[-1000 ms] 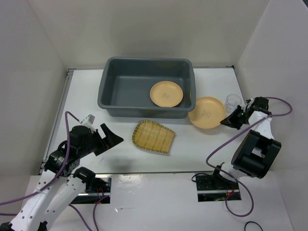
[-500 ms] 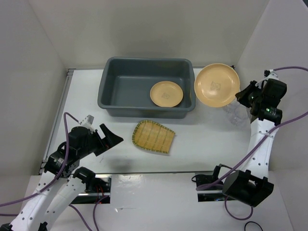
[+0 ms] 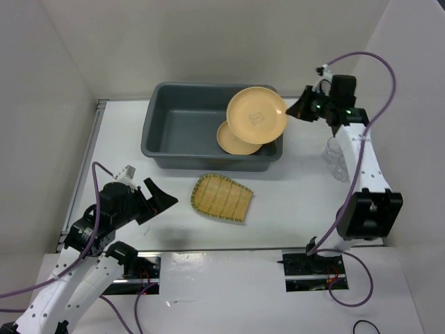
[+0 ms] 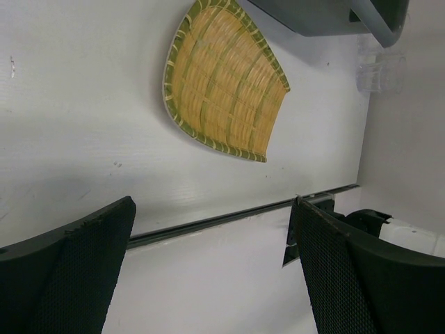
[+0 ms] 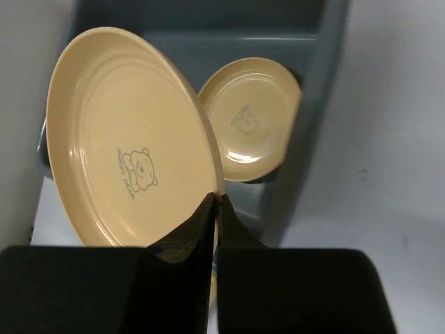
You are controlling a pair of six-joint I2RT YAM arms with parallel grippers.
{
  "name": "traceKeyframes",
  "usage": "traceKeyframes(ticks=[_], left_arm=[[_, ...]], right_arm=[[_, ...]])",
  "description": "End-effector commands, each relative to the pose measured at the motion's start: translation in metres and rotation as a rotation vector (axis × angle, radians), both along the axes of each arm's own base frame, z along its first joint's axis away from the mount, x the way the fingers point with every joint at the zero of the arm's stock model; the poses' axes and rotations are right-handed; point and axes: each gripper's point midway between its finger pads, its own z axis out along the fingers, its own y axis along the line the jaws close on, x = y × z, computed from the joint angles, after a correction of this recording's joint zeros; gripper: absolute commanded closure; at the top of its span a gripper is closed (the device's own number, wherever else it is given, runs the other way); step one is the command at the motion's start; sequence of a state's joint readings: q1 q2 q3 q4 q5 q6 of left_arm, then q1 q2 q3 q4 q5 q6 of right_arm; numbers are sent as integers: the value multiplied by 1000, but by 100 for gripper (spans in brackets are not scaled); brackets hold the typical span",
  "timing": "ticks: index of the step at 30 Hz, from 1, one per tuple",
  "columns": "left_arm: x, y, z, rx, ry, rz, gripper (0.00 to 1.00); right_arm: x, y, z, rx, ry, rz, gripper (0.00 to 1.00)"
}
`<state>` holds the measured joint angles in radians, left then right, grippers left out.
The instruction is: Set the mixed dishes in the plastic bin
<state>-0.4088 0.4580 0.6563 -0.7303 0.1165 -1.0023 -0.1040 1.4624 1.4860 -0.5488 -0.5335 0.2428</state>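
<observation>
1. The right gripper is clamped on the rim of a round, shallow tan-orange plate with a small bear drawing at its centre. In the right wrist view its two dark fingers pinch the plate's edge with almost no gap between them.
2. This held plate hangs tilted in the air over the right end of the large dark grey rectangular plastic bin.
3. A second round tan-orange plate lies flat on the bin floor at the right end. From above, the held plate partly hides it.
4. The yellow ribbed fan-shaped tray lies on the white table just in front of the bin's near wall, not touching it.
5. The left gripper hovers to the left of the tray, near it but apart. Its fingers are spread wide and hold nothing.
6. A clear plastic cup stands on the table to the right of the bin, beside the right arm.
</observation>
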Motion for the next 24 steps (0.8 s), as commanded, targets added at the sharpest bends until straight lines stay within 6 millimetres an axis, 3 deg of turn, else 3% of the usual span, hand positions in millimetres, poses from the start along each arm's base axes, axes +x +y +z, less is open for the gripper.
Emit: traceKeyframes(ticks=[1,2,6,10,13,16,19,24], left_arm=[[10,2,25,-28,-67,39,0],[11,2,30,-33,-76,39,0],[12,3,34,-31,-87,48,0],[11,5,42,-41,-103,62,0],[13,8,45,-37,-116,78,0],[17,8,44,-24,-103,89,0],[21,8,48,-11,-105,92,0],[24,9,48,-13,-102,104,0]], right_arm=[[20,47,30,-15,-92,101,100],[25,50,27,-56,-103,106,100],[55,43,-27,-125,8,79,100],[72,33,-55,-188,48,53,100],[81,34,-68,-221,66,60,100],[87,48,-82,-261,75,91,100],[91,62,-80,-294,61,88,100],[103,62,-99,-325,91,68,100]])
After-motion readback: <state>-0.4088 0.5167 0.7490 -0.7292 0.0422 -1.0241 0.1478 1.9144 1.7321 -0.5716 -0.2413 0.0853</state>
